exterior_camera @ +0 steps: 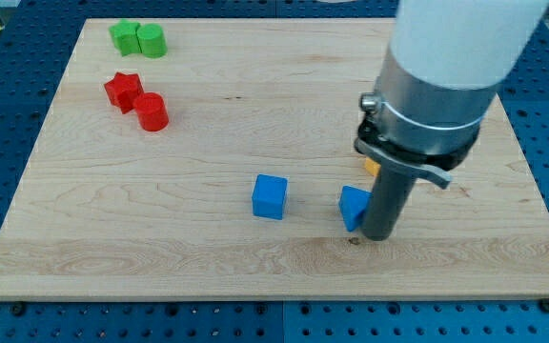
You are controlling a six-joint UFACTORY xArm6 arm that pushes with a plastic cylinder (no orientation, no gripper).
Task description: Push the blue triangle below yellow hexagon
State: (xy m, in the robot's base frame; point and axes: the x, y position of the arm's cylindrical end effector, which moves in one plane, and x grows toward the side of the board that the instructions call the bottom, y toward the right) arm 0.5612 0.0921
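Note:
The blue triangle (pixel 353 207) lies on the wooden board (pixel 208 257), right of the middle and towards the view's bottom. My tip (pixel 380 235) stands right against its right side, and the rod hides that edge of the block. A small yellow sliver (pixel 372 167), which seems to be the yellow hexagon, shows just above the blue triangle. The rest of it is hidden behind the arm's body.
A blue cube (pixel 269 196) sits left of the triangle. A red star (pixel 122 91) and a red cylinder (pixel 152 111) are at the upper left. Two green blocks (pixel 138 39) sit near the top left corner. Blue pegboard surrounds the board.

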